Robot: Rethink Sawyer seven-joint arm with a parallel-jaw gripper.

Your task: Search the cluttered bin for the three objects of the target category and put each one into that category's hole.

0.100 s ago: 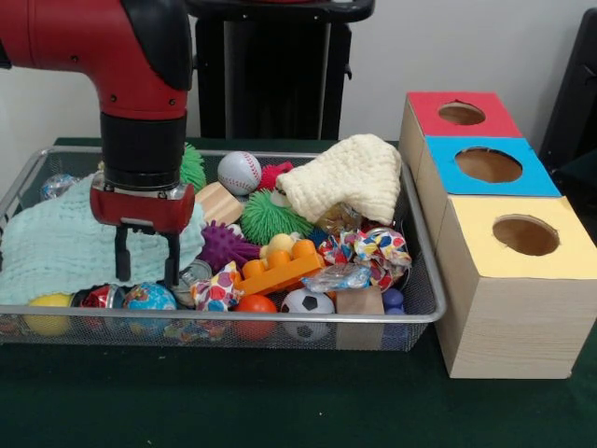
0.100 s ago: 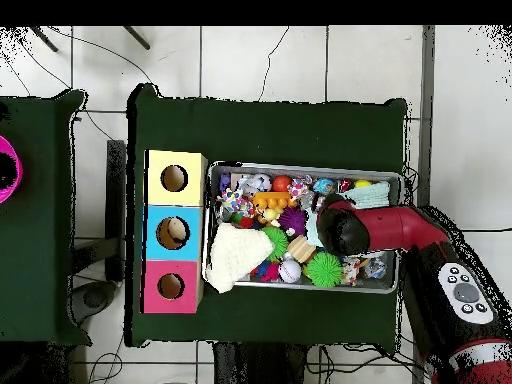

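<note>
We're hovering the gripper (image 1: 147,266), fingers spread and empty, over the bin (image 1: 424,313) at the green cloth (image 1: 56,247). Balls (likely targets) are sitting just under it; the cloth could be snagging a finger if we're descending.

Cluttered wire bin (image 1: 424,308); three holed boxes (image 1: 504,280) just beside it.

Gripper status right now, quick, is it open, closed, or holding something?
Gripper: open, holding nothing, its two fingers hanging apart above the mint cloth at the bin's end.
</note>
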